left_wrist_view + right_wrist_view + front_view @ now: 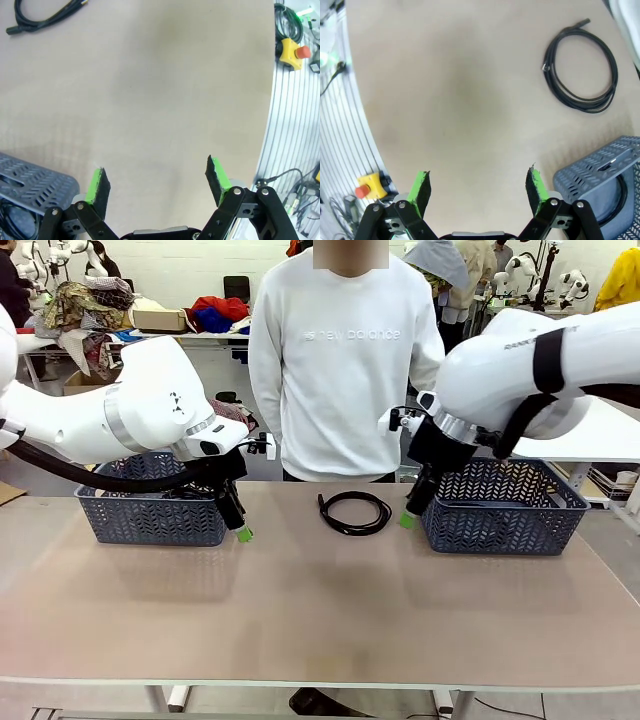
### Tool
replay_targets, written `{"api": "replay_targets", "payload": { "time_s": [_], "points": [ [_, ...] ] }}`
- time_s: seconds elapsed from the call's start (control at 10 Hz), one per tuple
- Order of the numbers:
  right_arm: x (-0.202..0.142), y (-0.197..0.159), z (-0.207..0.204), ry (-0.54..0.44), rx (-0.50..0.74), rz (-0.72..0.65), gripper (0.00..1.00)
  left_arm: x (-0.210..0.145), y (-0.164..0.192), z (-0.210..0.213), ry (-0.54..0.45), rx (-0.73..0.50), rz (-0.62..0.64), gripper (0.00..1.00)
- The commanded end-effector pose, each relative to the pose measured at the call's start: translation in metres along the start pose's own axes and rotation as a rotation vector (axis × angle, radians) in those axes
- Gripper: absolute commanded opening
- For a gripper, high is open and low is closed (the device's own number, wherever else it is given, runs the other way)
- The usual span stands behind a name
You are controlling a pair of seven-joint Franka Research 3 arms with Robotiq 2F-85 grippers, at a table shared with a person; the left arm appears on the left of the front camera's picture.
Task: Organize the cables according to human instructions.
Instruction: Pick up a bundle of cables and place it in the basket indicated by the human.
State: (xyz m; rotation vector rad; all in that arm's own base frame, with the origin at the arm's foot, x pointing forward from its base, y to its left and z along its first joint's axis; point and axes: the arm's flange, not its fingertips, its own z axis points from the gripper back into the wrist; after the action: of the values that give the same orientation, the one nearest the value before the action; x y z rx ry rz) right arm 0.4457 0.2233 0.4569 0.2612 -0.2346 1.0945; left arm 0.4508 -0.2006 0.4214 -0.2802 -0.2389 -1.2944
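Left claw [243,531] hangs open beside the left basket [150,520]. One coiled cable [354,512] lies mid-surface, toward twelve o'clock. Right claw [408,518], also open, hovers by the right basket [505,515]. Likely next: grasp the coil once directed.

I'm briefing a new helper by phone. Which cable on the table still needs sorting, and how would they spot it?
Look between the two grey baskets, the left basket and the right basket, at the far middle of the table before the person. The coiled cable lies there on the bare tabletop, not inside a basket.
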Motion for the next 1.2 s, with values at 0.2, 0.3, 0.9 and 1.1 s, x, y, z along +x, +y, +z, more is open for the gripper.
{"api": "replay_targets", "payload": {
  "time_s": [0.2, 0.3, 0.9, 1.1],
  "points": [
    [0.057, -0.027, -0.026, 0.033, -0.074, -0.160, 1.00, -0.001, 0.000, 0.001, -0.002, 0.001, 0.002, 1.00],
    [0.068, -0.034, -0.035, 0.045, -0.103, -0.179, 1.00, -0.001, 0.000, 0.001, -0.002, 0.001, 0.002, 1.00],
    [0.104, -0.062, -0.065, 0.069, -0.112, -0.252, 1.00, -0.001, 0.000, 0.001, -0.002, 0.001, 0.002, 1.00],
    [0.096, -0.060, -0.071, 0.058, -0.110, -0.231, 1.00, -0.001, 0.000, 0.001, -0.002, 0.001, 0.002, 1.00]
  ]
}}
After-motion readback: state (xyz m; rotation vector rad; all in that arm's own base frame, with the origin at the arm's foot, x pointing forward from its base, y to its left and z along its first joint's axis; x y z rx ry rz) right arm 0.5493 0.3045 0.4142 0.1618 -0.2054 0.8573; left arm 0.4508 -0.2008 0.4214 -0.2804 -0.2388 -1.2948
